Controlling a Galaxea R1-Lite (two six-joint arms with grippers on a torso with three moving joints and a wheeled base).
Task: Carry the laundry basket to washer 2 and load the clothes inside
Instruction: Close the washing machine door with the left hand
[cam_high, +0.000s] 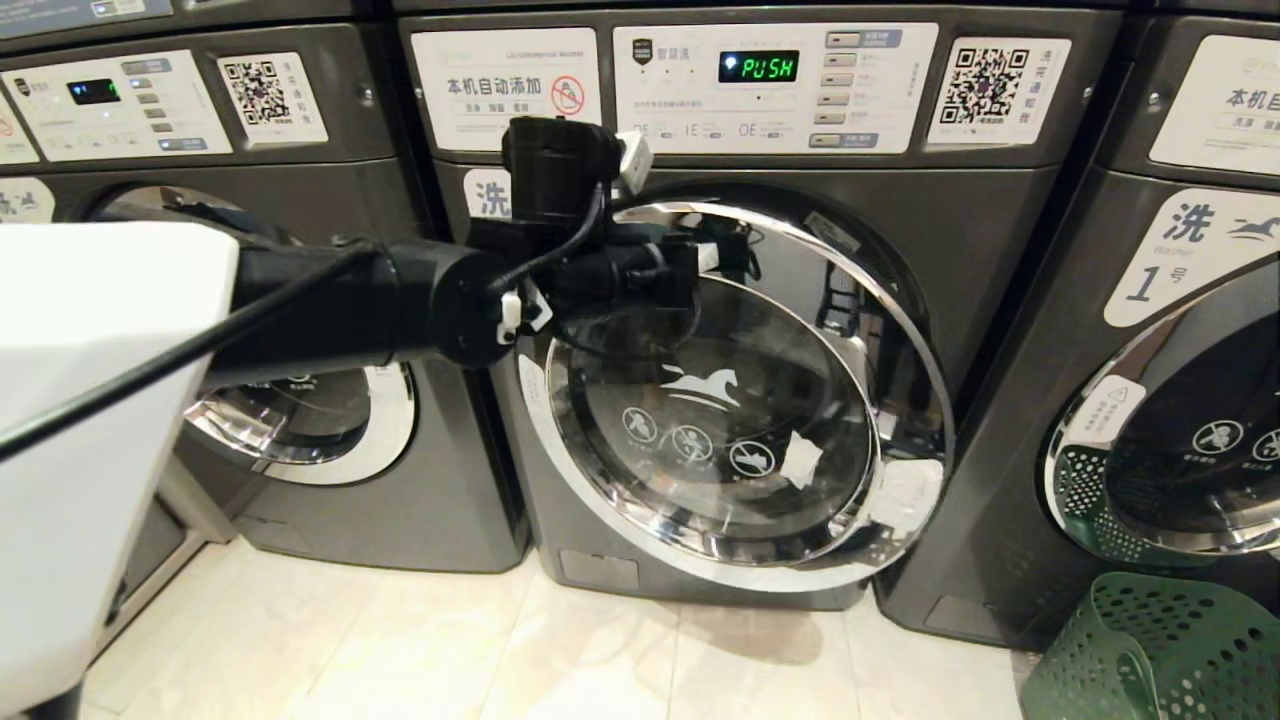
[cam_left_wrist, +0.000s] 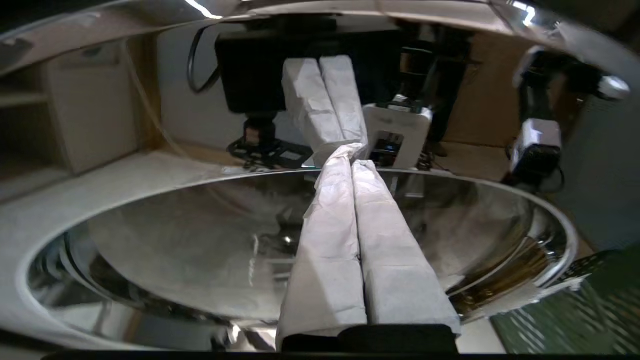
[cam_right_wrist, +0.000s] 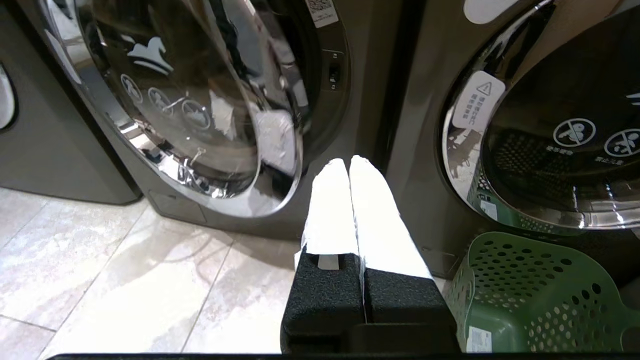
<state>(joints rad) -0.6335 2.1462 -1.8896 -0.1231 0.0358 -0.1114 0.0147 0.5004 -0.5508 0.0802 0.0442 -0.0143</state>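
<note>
Dark green perforated plastic laundry basket (cam_high: 1160, 650) sits on the pale tile floor (cam_high: 400, 650) at the foot of the dark grey washer marked 1 (cam_high: 1180, 330), to the right of the middle dark grey front-loader (cam_high: 720, 330). It is upright, mouth up; only a corner shows, so its long axis can't be called, and no clothes are visible in it.

Middle washer's chrome-ringed glass door (cam_high: 730, 400) looks slightly ajar on its right edge. Its number label is hidden behind the arm.

Left gripper (cam_left_wrist: 352, 152): paper-wrapped fingers pressed together, empty, tips at the chrome door ring. Right gripper (cam_right_wrist: 348, 165): also pinched closed, empty, held up in front of the machines, basket below it to the right.

Risks, my read:
- closed tips skid off curved, slick chrome, so the door doesn't swing
- door swings right and clips the basket or right arm
- right arm nudges the flexible basket over
</note>
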